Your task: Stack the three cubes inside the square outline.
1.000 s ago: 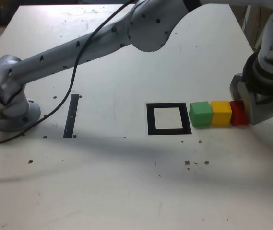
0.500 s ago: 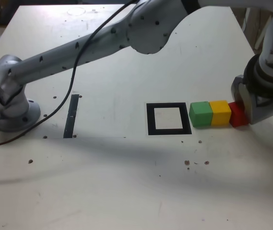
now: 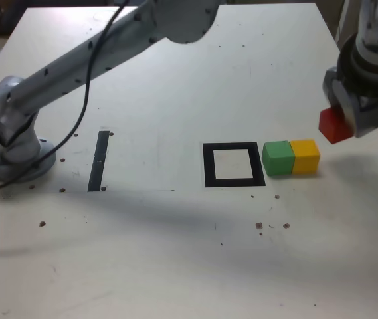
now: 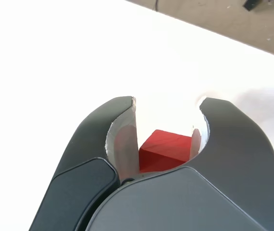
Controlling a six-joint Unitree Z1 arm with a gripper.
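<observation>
Exterior view: claw [image 3: 345, 121] grips 1 red cube [image 3: 335, 125] aloft; 2 cubes, green [image 3: 278, 158] and yellow [image 3: 305, 156], touch.

A white table [image 3: 175, 252] carries the square outline [image 3: 233, 165]; just beside it, on the exterior view's right, sit the green cube [image 3: 278, 157] and yellow cube [image 3: 305, 156], touching; a black strip [image 3: 99, 161] lies well to its left.

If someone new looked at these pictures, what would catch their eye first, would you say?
Probably the red cube, held off the table in the gripper at the exterior view's right. Next, the green cube and yellow cube sitting side by side, touching, just right of the empty square outline.
</observation>
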